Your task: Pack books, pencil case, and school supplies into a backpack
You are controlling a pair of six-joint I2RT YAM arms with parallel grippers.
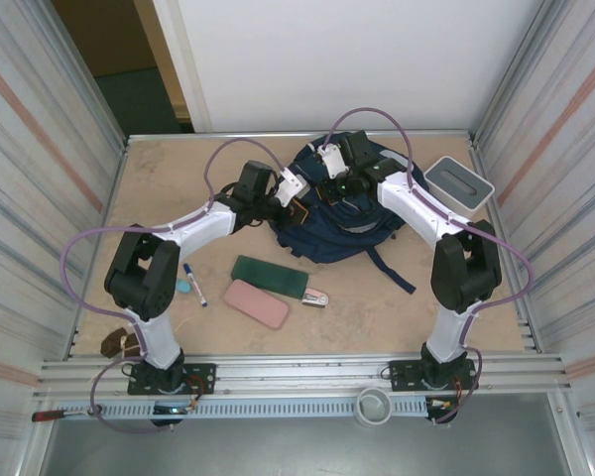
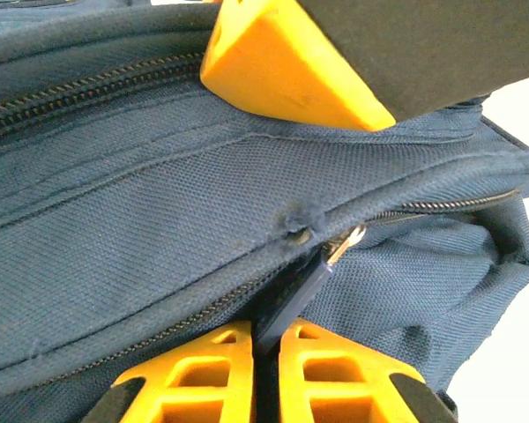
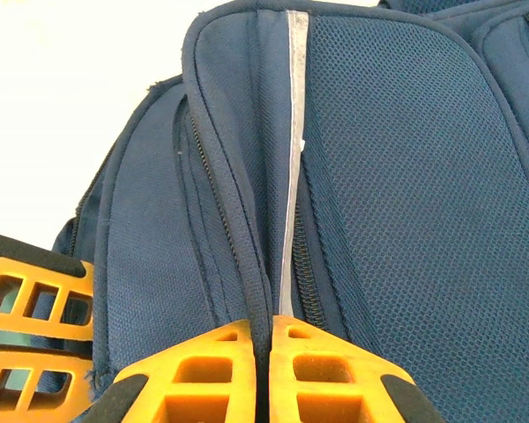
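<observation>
Left wrist view: the left gripper (image 2: 266, 352) was closed on the zipper pull (image 2: 293, 291) of the backpack (image 1: 327, 243), laid at the far middle of the table (image 1: 178, 178); the right gripper (image 3: 264, 361) was clamped on its seam (image 3: 247, 264). Limp, soft cloth was judged best held by tab and edging.

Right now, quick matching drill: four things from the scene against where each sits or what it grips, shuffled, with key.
1. left gripper
2. right gripper
3. pen
4. stapler

A. on the table, right of the pink case
B. shut on a fold of the backpack
C. shut on the zipper pull
D. on the table, left of the green case

Pairs: 1-C, 2-B, 3-D, 4-A
</observation>
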